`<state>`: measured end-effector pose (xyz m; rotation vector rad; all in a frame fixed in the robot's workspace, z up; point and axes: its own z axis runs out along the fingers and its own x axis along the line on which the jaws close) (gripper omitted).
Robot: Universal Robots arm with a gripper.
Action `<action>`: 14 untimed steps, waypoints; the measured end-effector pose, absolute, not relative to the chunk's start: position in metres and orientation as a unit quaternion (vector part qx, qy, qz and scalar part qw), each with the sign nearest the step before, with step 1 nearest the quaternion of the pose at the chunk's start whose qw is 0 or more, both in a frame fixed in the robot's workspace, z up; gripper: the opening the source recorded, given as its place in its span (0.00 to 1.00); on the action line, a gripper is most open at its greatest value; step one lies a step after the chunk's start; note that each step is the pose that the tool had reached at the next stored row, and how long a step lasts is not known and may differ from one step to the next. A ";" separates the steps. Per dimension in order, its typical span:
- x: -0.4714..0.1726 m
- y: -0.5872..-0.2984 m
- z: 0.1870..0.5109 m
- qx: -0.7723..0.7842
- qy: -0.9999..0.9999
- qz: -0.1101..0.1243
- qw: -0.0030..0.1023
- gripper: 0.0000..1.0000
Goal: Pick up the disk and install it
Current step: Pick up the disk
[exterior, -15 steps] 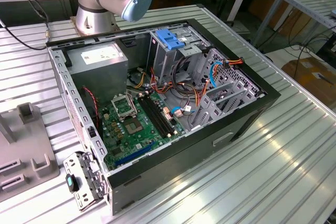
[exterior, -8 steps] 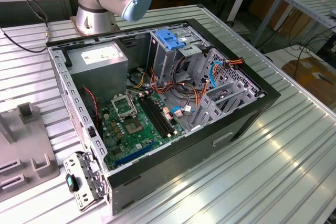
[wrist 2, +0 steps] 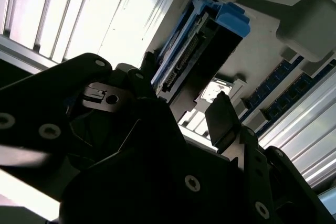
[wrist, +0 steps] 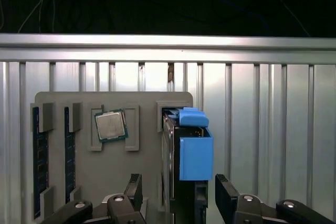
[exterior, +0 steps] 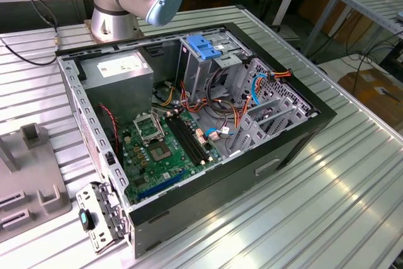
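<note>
Closest in, the tool [wrist: 179, 192] is spread wide, with one of its black fingers [wrist: 226, 195] on each side of the disk [wrist: 195, 153]. From where I stand, neither looks to be pressing on it. The disk stands on edge in a slot of a grey holder tray [wrist: 147, 103], its blue carrier wrapped round the top end. In the second wrist view its connector row [wrist 2: 181, 64] faces outward, bare.

I'd reckon it a dense, rigid slab, heavy for its size, with smooth metal faces that could slip under a weak pinch. The blue plastic looks the springier part, and the connector is the part to keep off. The broad flat faces, where the fingers flank it, seem the sound place to squeeze.

Beside it on the tray lie a processor chip [wrist: 110, 125] and memory sticks [wrist: 37, 161], all on the ribbed metal desk [wrist: 273, 129]. Farther off, in the exterior view, the open computer case [exterior: 315, 121] sits with its drive cage [exterior: 201, 74].
</note>
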<state>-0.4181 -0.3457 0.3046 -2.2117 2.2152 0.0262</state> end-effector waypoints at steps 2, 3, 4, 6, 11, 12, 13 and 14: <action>-0.418 -0.345 0.305 -0.706 0.708 0.008 0.006 0.66; -0.418 -0.344 0.305 -0.706 0.708 0.008 0.006 0.66; -0.418 -0.343 0.305 -0.707 0.708 0.008 0.006 0.66; -0.418 -0.343 0.305 -0.707 0.708 0.008 0.006 0.66; -0.418 -0.343 0.305 -0.707 0.708 0.008 0.006 0.66; -0.418 -0.343 0.305 -0.707 0.708 0.008 0.006 0.66; -0.418 -0.343 0.305 -0.707 0.708 0.008 0.006 0.66; -0.418 -0.343 0.305 -0.707 0.708 0.008 0.006 0.66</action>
